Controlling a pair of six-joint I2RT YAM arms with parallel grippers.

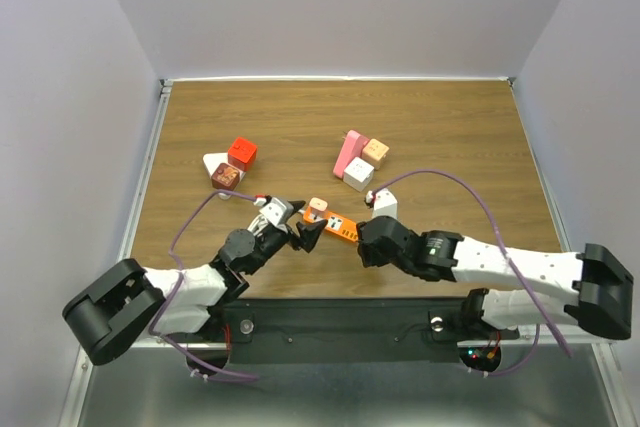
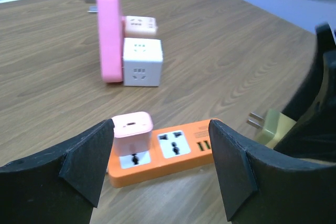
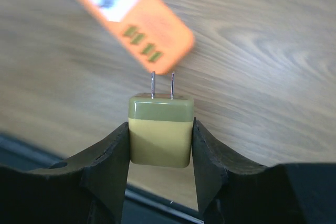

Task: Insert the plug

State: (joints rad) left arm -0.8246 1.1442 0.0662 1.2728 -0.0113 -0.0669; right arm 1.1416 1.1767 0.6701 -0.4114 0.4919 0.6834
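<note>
An orange power strip (image 1: 340,224) lies near the table's front middle; it shows in the left wrist view (image 2: 168,153) and the right wrist view (image 3: 131,19). A pale pink cube adapter (image 2: 133,131) sits in its left socket. My left gripper (image 2: 160,174) is open, its jaws on either side of the strip's near end, holding nothing. My right gripper (image 3: 160,145) is shut on an olive-yellow plug (image 3: 160,129) with two metal prongs pointing toward the strip's end. The plug also shows in the left wrist view (image 2: 275,127), just right of the strip.
A pink adapter (image 2: 108,35), a white cube socket (image 2: 142,62) and a peach cube (image 2: 139,25) stand together behind the strip. A red cube (image 1: 242,153) and a white triangular piece (image 1: 222,171) lie at the left. A white camera mount sits on my right arm.
</note>
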